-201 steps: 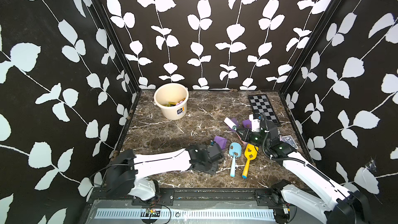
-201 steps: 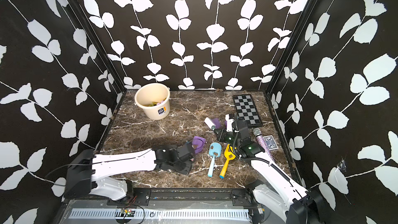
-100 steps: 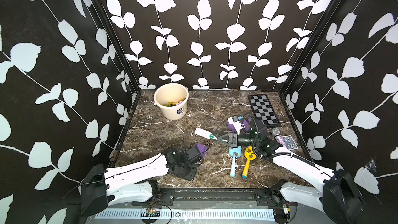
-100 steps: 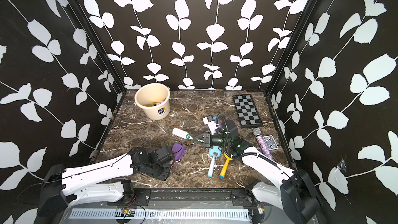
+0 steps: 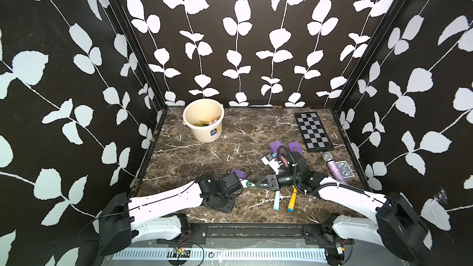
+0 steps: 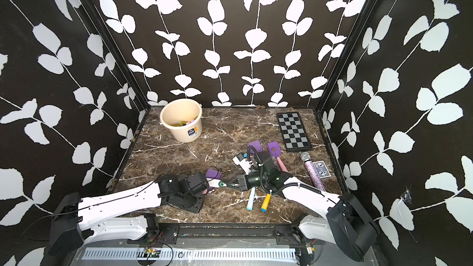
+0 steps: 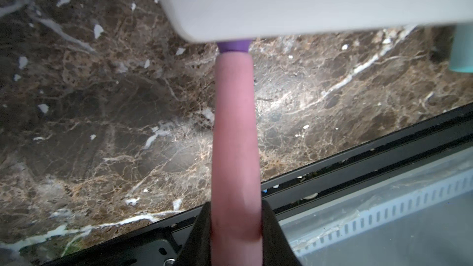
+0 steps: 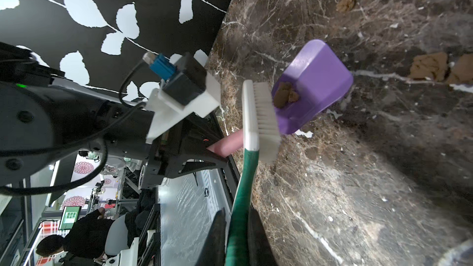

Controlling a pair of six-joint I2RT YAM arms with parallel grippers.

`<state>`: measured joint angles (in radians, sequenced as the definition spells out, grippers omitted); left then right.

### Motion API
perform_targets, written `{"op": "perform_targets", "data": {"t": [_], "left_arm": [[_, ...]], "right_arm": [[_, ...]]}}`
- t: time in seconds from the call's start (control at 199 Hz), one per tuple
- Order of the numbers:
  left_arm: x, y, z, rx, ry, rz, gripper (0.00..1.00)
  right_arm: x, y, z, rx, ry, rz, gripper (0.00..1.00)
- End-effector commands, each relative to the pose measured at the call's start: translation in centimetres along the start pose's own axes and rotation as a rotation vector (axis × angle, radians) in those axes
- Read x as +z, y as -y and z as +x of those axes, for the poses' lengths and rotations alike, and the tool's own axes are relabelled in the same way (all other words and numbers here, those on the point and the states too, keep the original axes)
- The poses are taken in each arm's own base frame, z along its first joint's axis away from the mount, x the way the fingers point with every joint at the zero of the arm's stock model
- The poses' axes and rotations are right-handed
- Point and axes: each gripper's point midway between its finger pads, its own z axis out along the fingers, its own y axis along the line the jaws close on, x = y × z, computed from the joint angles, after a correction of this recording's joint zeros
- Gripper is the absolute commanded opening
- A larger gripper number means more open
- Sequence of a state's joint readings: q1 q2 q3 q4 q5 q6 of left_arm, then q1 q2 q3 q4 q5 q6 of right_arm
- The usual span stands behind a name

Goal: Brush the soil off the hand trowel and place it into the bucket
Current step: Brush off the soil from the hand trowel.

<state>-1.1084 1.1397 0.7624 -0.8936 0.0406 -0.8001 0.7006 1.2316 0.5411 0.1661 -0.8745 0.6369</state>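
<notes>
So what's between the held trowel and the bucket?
Only bare marble tabletop lies between the purple trowel and the bucket, as both top views show.

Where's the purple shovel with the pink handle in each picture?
In a top view: purple plastic trowel with pink handle, blade near the table's front middle.
In a top view: same spot.
Left wrist: its pink handle fills the centre; blade hidden.
Right wrist: purple blade mid-picture, against the white-bristled brush with green handle.
Shared landmark: brown marble tabletop.
</notes>
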Motion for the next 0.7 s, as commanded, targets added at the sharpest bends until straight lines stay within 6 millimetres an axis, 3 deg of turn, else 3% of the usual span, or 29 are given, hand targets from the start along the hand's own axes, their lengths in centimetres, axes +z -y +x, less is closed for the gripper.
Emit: {"op": "perform_targets", "data": {"t": [0.0,0.14,0.196,0.487,0.692], "left_arm": [[0.1,1.0,-0.5,-0.01,0.011,0.065,0.0],[0.2,1.1,-0.5,-0.029,0.009,0.09,0.0],[0.3,1.0,-0.4,-0.033,0.005,0.088,0.0],[0.6,0.8,-0.1,-0.036,-0.002,0.093,0.0],[0.8,0.9,-0.1,-0.033,-0.003,0.098,0.0]], "right_arm": [[0.2,0.2,-0.8,-0.053,0.017,0.021,0.0],[-0.2,3.0,-0.6,-0.034,0.008,0.194,0.0],[-0.3,3.2,-0.9,-0.037,0.021,0.212,0.0],[-1.4,3.0,-1.9,-0.041,0.083,0.246,0.0],[-2.8,0.7,-3.3,-0.078,0.162,0.202,0.0]]}}
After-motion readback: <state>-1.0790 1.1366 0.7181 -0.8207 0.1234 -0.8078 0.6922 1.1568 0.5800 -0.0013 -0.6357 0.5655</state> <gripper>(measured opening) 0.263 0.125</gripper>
